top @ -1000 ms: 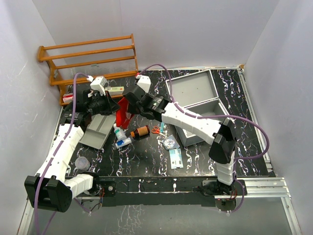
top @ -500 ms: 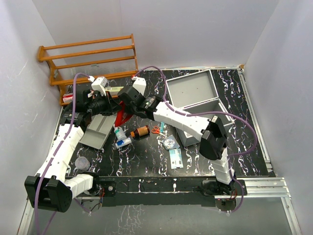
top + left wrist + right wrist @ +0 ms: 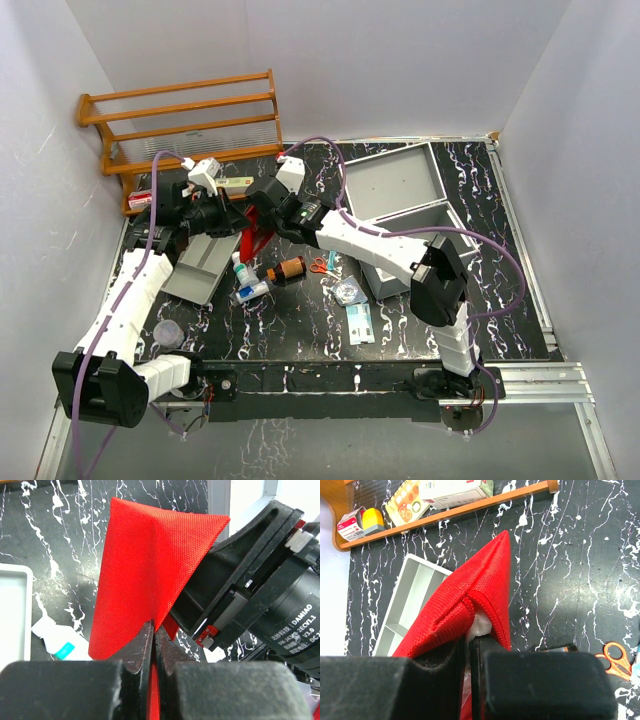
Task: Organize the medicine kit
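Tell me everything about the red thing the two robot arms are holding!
It is a red woven cloth bag, folded to a pointed corner. It is held up over the black table, beside the grey tray. The left tool and the right tool each pinch an edge, shut on it. Something pale peeks from its fold.

Bright, even, diffuse light fills the overhead view. The arms cast only soft, faint shadows on the black marbled table, and the white walls look faintly bluish. In both wrist views the red fabric is sharp, its weave clear. The left gripper and right gripper, close to the lens, are dark and blurred.
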